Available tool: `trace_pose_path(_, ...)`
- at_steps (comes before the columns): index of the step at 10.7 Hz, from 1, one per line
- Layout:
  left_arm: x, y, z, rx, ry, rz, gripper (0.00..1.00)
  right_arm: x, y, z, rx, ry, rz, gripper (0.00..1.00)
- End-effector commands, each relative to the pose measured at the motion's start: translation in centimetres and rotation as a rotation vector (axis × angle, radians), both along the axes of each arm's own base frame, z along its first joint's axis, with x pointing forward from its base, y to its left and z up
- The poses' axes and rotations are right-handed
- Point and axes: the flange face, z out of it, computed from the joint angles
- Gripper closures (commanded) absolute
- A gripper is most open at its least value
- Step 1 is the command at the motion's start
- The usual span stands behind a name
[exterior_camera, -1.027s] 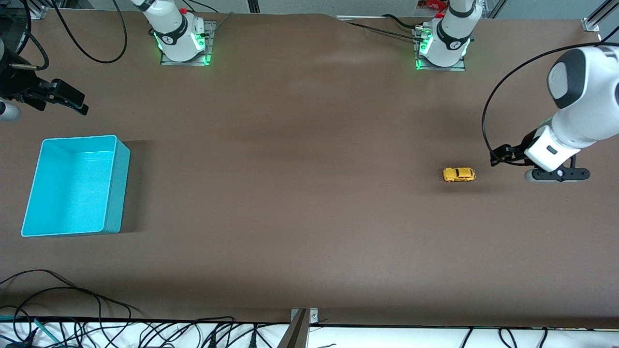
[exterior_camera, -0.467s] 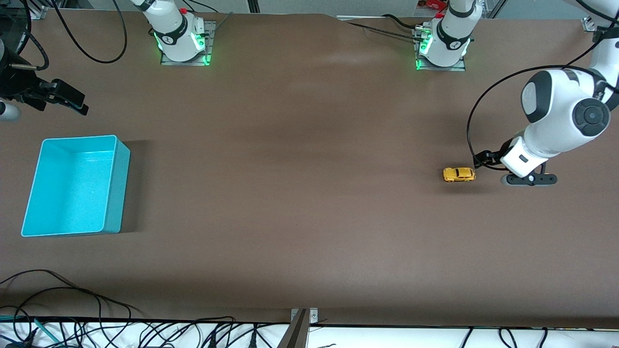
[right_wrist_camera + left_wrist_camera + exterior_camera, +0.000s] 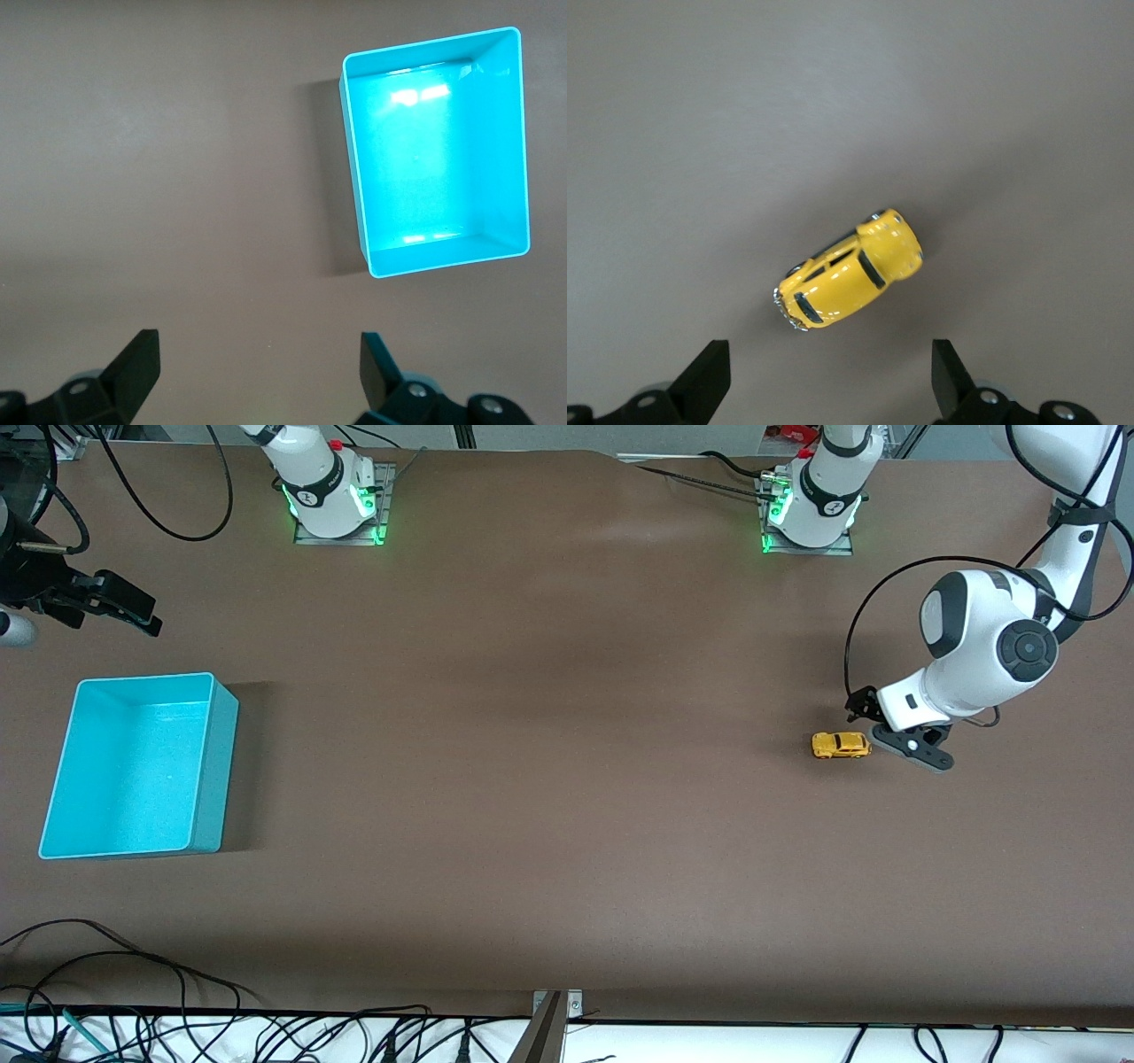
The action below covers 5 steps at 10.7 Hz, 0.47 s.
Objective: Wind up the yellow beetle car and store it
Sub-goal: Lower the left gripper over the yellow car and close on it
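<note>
The yellow beetle car (image 3: 841, 745) stands on its wheels on the brown table toward the left arm's end. My left gripper (image 3: 891, 737) hangs low over the table right beside the car, apart from it. In the left wrist view the car (image 3: 849, 269) lies just ahead of the open, empty left gripper (image 3: 830, 379), not between its fingers. My right gripper (image 3: 120, 607) waits over bare table beside the turquoise bin (image 3: 225, 717). In the right wrist view it (image 3: 259, 367) is open and empty, and the bin (image 3: 353, 159) has nothing in it.
Both arm bases (image 3: 332, 500) (image 3: 811, 509) stand along the table's farther edge. Loose cables (image 3: 133, 974) lie at the edge nearest the front camera. A black cable (image 3: 855, 646) loops from the left arm's wrist.
My left arm has swung in toward the car, lowered and turned its gripper. The car, the bin and my right arm have not moved.
</note>
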Motion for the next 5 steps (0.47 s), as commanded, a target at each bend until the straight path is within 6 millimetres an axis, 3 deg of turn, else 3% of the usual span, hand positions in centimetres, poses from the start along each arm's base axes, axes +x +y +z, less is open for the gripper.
trace_pose_path(1, -0.7, 0.1, -0.8, -0.034, 0.01, -0.285, 0.0, 0.2, 0.1, 0.4, 0.017, -0.008, -0.007, 0.0)
trace_pose_path(5, -0.2, 0.1, -3.8, -0.072, -0.017, -0.752, 0.0, 0.2, 0.1, 0.4, 0.017, -0.008, -0.007, 0.0)
